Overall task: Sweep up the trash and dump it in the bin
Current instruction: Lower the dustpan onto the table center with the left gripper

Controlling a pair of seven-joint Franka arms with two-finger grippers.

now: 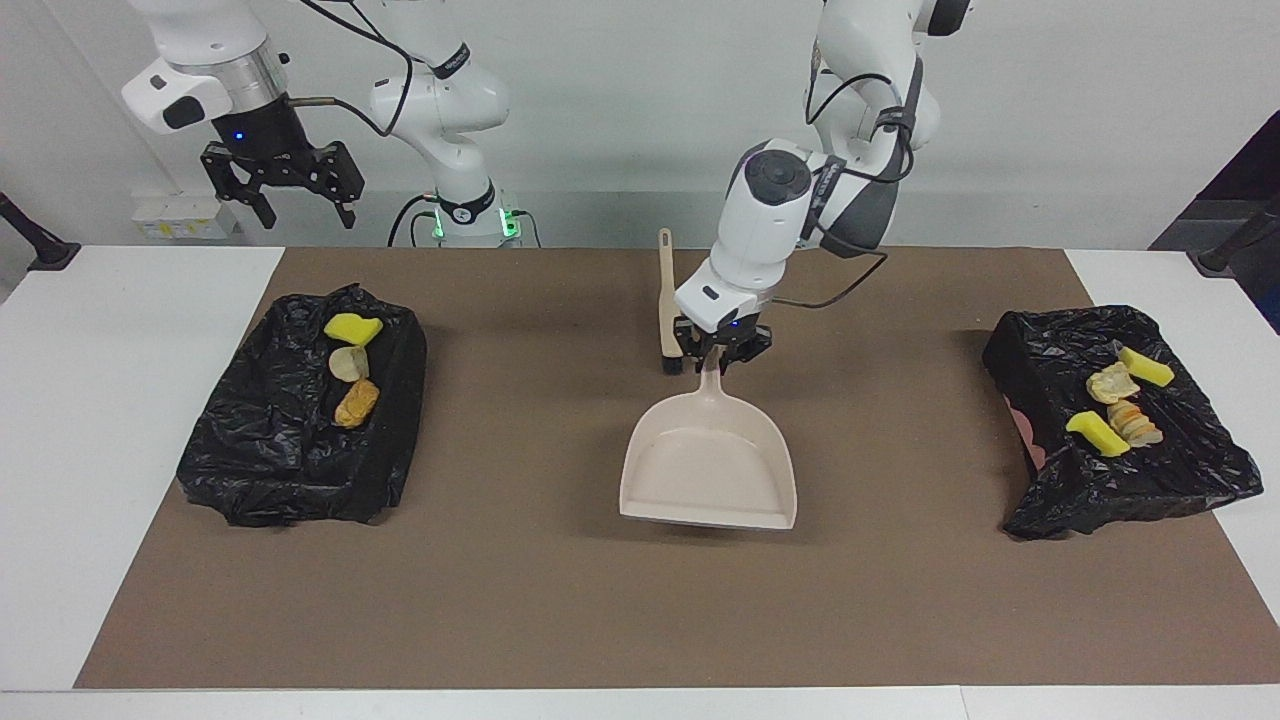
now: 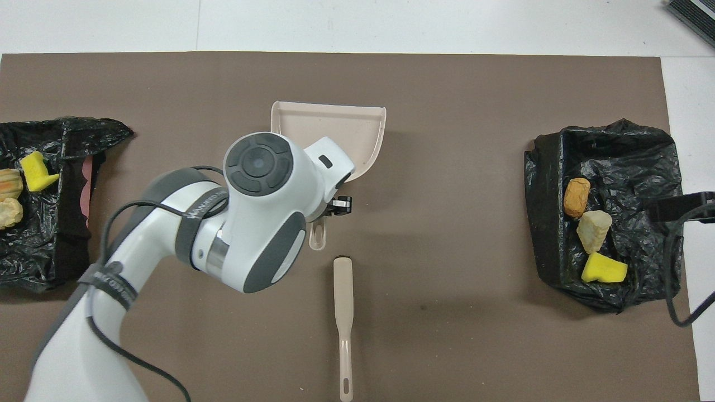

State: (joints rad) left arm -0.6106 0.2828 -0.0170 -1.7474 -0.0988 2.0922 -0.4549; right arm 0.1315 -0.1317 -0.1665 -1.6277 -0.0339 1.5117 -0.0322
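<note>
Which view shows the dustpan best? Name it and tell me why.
The facing view: the whole dustpan shows, from handle to open lip, with the left tool shut on its handle. In the overhead view the left arm covers much of the pan and handle.

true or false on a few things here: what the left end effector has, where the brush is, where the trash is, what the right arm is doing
1. The left end effector is shut on the dustpan handle. True.
2. The brush lies inside the dustpan. False: it lies on the mat, nearer to the robots.
3. Trash chunks sit in both black-lined bins. True.
4. The dustpan holds trash. False: it is empty.
5. The right end effector grips the brush. False: it waits open, raised over its end of the table.
</note>
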